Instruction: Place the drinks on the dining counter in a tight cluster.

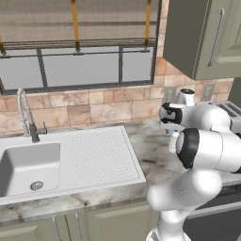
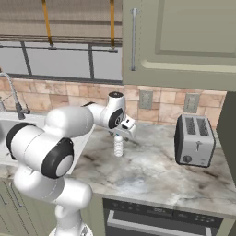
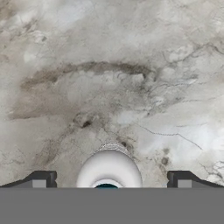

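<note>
On the worktop (image 2: 152, 170), between the sink (image 1: 29, 167) and the toaster (image 2: 194, 139), 1 small clear bottle (image 2: 119, 145) stands upright, nearer the sink. The gripper (image 2: 126, 131) is held just above that bottle, fingers spread wide and grasping nothing; in the hand view the bottle (image 3: 109, 168) is seen from above, centred between the 2 fingertips (image 3: 41, 179). A straight descent is judged best, so the body is straddled evenly before closing and no tipping is caused.
</note>
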Robot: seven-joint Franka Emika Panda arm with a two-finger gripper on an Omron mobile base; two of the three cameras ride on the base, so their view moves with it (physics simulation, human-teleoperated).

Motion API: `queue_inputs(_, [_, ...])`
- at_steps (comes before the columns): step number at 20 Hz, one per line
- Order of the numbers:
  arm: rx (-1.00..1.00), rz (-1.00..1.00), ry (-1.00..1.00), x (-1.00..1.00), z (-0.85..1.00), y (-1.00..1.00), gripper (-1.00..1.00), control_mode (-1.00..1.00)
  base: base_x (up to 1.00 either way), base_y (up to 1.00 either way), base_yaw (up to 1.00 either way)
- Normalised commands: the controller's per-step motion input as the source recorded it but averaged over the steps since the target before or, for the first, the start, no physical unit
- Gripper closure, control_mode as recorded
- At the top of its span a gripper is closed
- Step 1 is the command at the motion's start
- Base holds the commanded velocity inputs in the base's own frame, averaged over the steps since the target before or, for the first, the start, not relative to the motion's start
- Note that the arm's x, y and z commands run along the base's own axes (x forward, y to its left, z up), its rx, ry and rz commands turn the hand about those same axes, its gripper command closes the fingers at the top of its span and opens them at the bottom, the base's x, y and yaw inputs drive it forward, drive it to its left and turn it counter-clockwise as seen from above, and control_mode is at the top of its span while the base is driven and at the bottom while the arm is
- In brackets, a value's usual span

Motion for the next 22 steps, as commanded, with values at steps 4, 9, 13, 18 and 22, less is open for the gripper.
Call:
queue_inputs(4, [0.00,0.00,0.00,-0.09,-0.04,0.06,-1.00,-1.00,0.00,0.00,0.00])
queue_inputs(9, [0.00,0.00,0.00,-0.01,-0.03,0.04,-1.00,-1.00,0.00,0.00,0.00])
queue_inputs(13, [0.00,0.00,0.00,0.02,-0.02,0.01,-1.00,-1.00,0.00,0.00,0.00])
queue_inputs(18, [0.00,0.00,0.00,0.00,-0.05,0.00,-1.00,-1.00,0.00,0.00,0.00])
queue_inputs(22, [0.00,0.00,0.00,0.00,-0.02,0.00,-1.00,-1.00,0.00,0.00,0.00])
